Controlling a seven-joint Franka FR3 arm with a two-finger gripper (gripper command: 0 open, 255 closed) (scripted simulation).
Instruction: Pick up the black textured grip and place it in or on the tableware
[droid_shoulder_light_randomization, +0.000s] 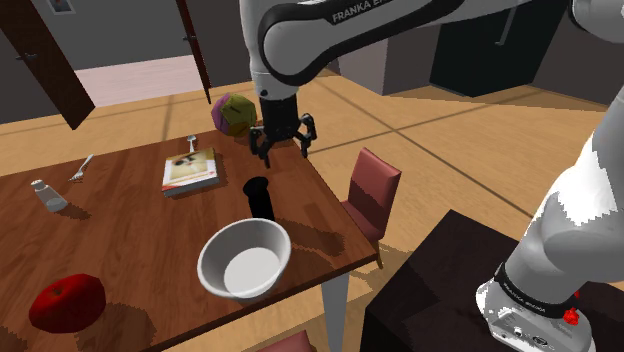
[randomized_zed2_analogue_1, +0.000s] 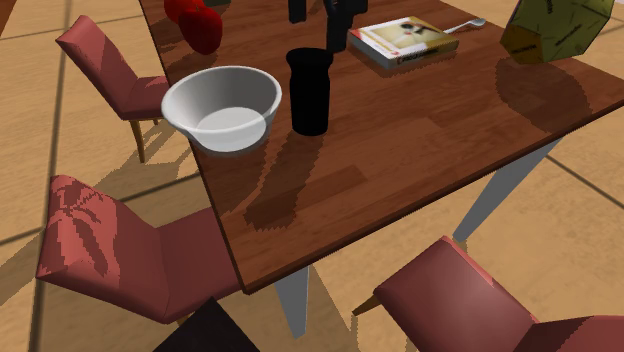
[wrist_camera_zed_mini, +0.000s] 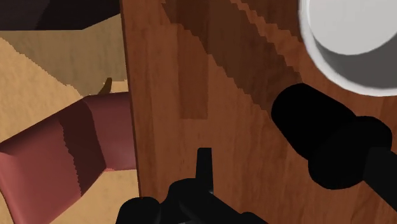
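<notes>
The black textured grip (droid_shoulder_light_randomization: 258, 197) is a short dark cylinder standing upright on the wooden table (droid_shoulder_light_randomization: 130, 235). In the second exterior view the grip (randomized_zed2_analogue_1: 309, 90) stands right beside the white bowl (randomized_zed2_analogue_1: 180, 98), apart from it. The bowl (droid_shoulder_light_randomization: 207, 265) is empty and sits near the table's front edge. My gripper (droid_shoulder_light_randomization: 284, 149) hangs open in the air above the grip, a little toward the shoulder view's right, with nothing between its fingers. In the wrist view the grip (wrist_camera_zed_mini: 331, 137) lies ahead, between my hand and the bowl (wrist_camera_zed_mini: 318, 54).
A book (droid_shoulder_light_randomization: 190, 170) lies behind the grip, with a green and purple polyhedron (droid_shoulder_light_randomization: 232, 112) at the far corner. A salt shaker (droid_shoulder_light_randomization: 47, 195), a fork (droid_shoulder_light_randomization: 80, 168) and a red fruit (droid_shoulder_light_randomization: 66, 300) are at the left. Red chairs (droid_shoulder_light_randomization: 372, 190) (randomized_zed2_analogue_1: 120, 255) stand along the table's edges.
</notes>
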